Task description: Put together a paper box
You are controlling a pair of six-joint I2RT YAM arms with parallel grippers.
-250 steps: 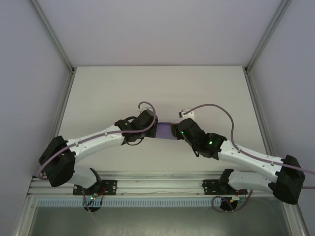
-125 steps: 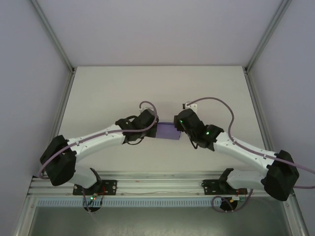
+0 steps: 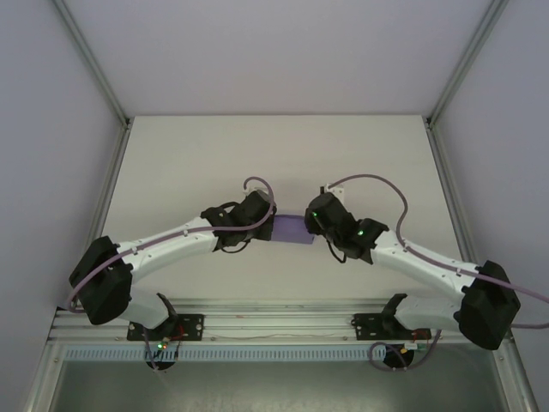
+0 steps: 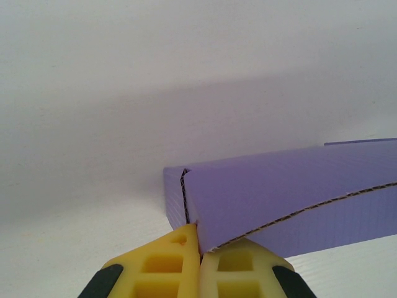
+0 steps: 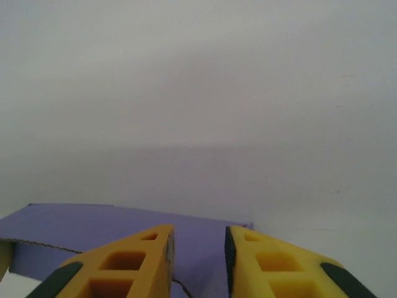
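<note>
- While the left arm [image 3: 163, 245] and the right arm [image 3: 429, 266] met over the middle of the desk [image 3: 214, 154], one purple paper box [image 3: 292, 229] lay between their two wrists.
- The left jaws were pressed together on the box [image 4: 279, 192]. Their two yellow fingers [image 4: 167, 267] pinched the thin card at its near cut edge, just beside a folded corner.
- The right jaws stood apart with a narrow gap. Purple card [image 5: 124, 223] showed through the gap and just beyond the two yellow fingers [image 5: 130, 267]; whether they touched it could not be told.
- One raw corrugated edge ran along the box from the pinched spot, and one upright fold marked its corner.
- Two mauve cables looped upward, one [image 3: 257, 182] from the left wrist and one [image 3: 377, 182] from the right.
- Bare white desk stretched from the box to the far edge and out to both sides.
- Three pale walls closed in the far edge and both sides of the desk.
- At the near edge, one metal rail [image 3: 283, 326] carried both arm bases.
</note>
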